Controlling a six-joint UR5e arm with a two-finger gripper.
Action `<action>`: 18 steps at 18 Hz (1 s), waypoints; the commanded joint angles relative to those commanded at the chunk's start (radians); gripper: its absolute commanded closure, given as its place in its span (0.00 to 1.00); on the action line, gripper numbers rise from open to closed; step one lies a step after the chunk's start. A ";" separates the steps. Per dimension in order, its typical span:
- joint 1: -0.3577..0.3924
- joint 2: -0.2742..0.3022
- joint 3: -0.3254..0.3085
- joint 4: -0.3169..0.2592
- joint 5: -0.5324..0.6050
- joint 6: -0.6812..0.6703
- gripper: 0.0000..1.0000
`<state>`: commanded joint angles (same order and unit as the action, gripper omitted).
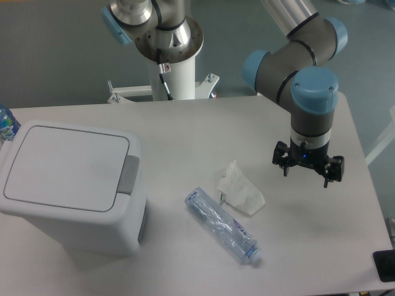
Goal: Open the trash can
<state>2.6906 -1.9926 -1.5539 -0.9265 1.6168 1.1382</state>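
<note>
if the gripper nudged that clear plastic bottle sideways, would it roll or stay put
The bottle lies on its side on the table, so it would probably roll. It looks empty and crumpled, so likely light, and dents may make it wobble. The crumpled paper beside it might stop it.

blue-capped bottle (pixel 5 123): cut off at left edge, mostly hidden behind trash can (pixel 68 185) | dark object (pixel 384 266): cropped at right edge, unidentifiable | arm's upper links: cut off at top
</note>
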 joint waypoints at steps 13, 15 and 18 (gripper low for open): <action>-0.003 0.027 -0.057 0.060 -0.080 -0.187 0.00; -0.002 0.040 -0.038 0.060 -0.129 -0.253 0.00; 0.006 0.067 0.000 0.055 -0.243 -0.410 0.00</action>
<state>2.6967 -1.9252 -1.5540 -0.8713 1.3733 0.7278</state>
